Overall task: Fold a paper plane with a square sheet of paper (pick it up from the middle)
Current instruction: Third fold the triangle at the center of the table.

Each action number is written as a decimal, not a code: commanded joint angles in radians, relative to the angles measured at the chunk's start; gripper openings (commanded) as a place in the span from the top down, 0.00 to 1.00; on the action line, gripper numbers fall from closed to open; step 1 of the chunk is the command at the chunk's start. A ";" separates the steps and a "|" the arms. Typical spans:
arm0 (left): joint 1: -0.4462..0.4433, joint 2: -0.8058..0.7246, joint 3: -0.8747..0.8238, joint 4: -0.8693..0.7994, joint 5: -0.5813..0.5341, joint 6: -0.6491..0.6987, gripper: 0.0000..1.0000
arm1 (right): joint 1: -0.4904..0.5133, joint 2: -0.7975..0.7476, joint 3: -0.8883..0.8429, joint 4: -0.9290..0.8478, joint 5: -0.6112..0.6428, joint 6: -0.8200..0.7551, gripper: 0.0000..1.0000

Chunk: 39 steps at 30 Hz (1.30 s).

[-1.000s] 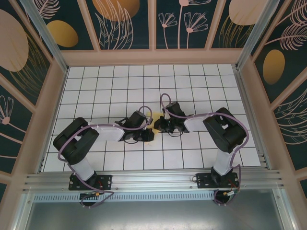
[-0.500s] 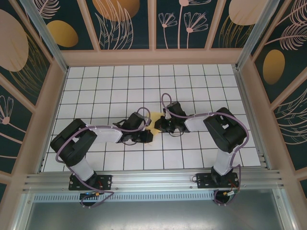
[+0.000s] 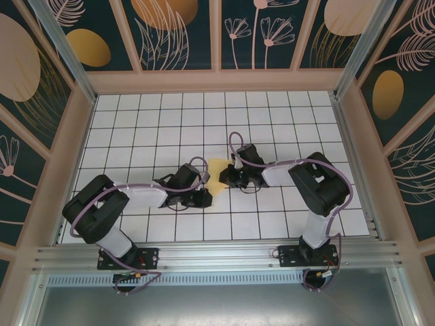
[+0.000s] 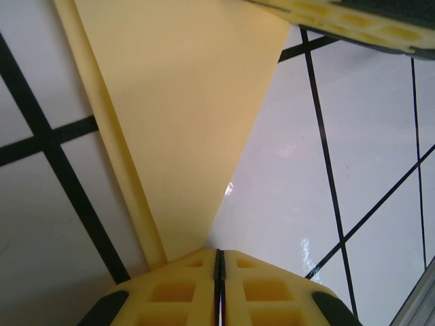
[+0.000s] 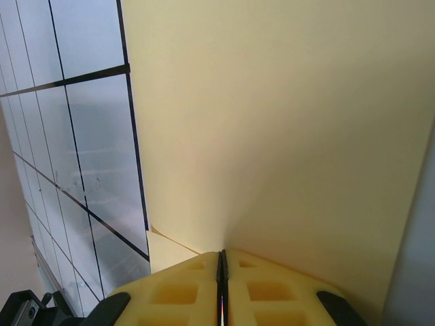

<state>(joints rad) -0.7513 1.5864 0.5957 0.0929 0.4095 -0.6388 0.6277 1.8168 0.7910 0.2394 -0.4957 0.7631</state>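
Left end effector (image 4: 219,255) and right end effector (image 5: 221,257), arms low, both tight on yellow paper (image 3: 216,171).

Pale square sheet of paper (image 4: 183,122) looked matt, thin, smooth w/ one crisp crease ridge. On left gripper (image 4: 219,252) & right gripper (image 5: 221,255), yellow plastic was dull, w/ moulded pockets. Table (image 4: 292,204) tiles came up glossy white, glare spots. Front rail (image 3: 217,257) was brushed metal; arm shells (image 3: 319,183) semi-gloss black plastic; wall trim (image 3: 217,81) read as matt wood.
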 commanded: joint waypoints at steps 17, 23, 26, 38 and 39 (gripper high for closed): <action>0.001 -0.152 0.090 -0.065 -0.090 -0.017 0.83 | -0.010 -0.094 0.042 -0.100 0.033 -0.059 0.85; 0.002 -0.013 0.126 0.024 -0.059 -0.026 0.86 | -0.010 -0.158 0.030 -0.136 0.043 -0.071 0.85; 0.002 0.013 0.135 0.003 -0.122 -0.010 0.88 | -0.006 -0.185 0.003 -0.133 0.048 -0.059 0.84; 0.003 0.084 0.127 -0.041 -0.194 0.019 0.92 | 0.065 -0.147 -0.041 -0.031 0.054 0.032 0.85; 0.002 0.086 0.123 -0.041 -0.193 0.019 0.93 | 0.066 -0.137 -0.039 -0.036 0.064 0.038 0.85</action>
<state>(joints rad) -0.7517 1.6550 0.7128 0.0734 0.2356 -0.6434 0.6880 1.6455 0.7708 0.1577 -0.4610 0.7593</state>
